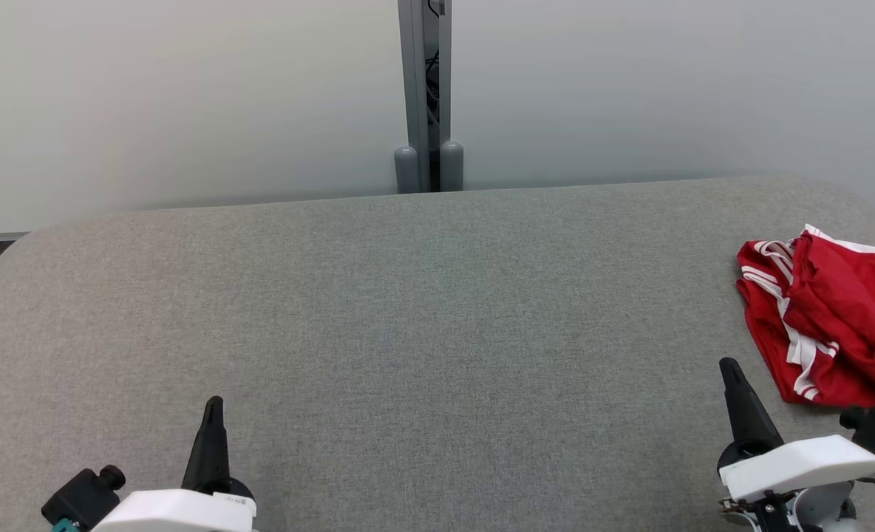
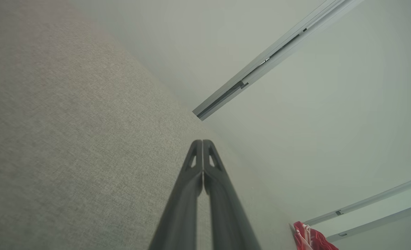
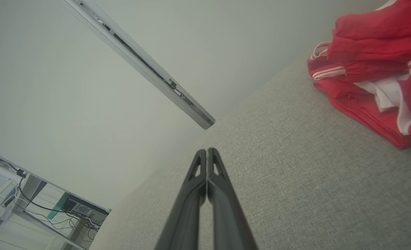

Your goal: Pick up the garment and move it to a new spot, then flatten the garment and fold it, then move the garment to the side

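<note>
**Head view with both wrist views.** We see the grey fabric-covered table (image 1: 408, 310) backed by pale wall panels, with a grey post (image 1: 424, 96) standing at the joint between them. The garment (image 1: 829, 318), red with white stripes and trim, lies crumpled in a heap at the table's right edge and is partly cut off by the border of the head view.

The left end effector (image 1: 213, 406) sits at the lower left over bare table, well apart from the garment. In its wrist view we find its two dark fingers (image 2: 186, 194) pressed together at the tips, gripping nothing.

The right end effector (image 1: 730, 367) sits at the lower right, near the garment's left edge but not touching it. Its wrist view likewise shows both fingers (image 3: 223, 194) meeting at the tips with nothing between them, and the garment lies toward the upper right of that view. In the lower-left corner of the same view we make out a metal frame with trailing cables (image 3: 35, 205).
</note>
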Controlling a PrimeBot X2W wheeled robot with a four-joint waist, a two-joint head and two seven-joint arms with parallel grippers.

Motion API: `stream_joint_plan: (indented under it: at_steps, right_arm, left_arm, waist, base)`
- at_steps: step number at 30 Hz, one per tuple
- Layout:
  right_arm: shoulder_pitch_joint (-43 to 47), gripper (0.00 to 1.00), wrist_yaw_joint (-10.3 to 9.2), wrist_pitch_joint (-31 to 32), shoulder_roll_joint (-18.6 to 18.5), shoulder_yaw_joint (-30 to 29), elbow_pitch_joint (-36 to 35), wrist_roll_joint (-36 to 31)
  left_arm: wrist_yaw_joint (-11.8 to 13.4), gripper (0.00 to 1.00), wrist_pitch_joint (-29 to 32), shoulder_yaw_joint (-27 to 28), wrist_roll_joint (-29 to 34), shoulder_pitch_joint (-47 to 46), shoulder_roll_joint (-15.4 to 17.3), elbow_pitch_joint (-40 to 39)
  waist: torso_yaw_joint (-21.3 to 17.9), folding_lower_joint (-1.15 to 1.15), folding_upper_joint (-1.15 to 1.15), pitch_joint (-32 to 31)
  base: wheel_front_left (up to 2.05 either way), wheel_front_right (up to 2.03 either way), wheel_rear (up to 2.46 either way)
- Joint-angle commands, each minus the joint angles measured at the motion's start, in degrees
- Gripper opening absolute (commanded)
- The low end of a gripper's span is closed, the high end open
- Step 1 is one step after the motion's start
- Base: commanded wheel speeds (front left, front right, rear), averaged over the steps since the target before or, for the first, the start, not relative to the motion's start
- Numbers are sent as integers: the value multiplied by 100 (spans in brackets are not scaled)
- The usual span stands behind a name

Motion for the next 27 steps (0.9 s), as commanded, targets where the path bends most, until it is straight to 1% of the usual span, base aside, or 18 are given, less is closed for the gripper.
stream_joint_plan:
  at_steps: [1, 18, 27]
  right_arm:
    - [-34, 0, 1, 64, -54, -98, -103, 199]
    - [4, 0, 2, 466, -78, -528, -201, 1315]
    - [16, 0, 2, 639, -81, -718, -237, 1772]
  left_arm:
    - [-57, 0, 27, 5, -170, -183, 23, -59]
    - [-173, 0, 240, 0, -1139, -417, 31, -5]
    - [-222, 0, 328, -3, -1534, -507, 34, 21]
  waist:
    - [-2, 0, 0, 2]
    - [-21, 0, 0, 30]
    - [-30, 0, 0, 43]
  base:
    - [0, 0, 0]
    - [0, 0, 0]
    - [0, 0, 0]
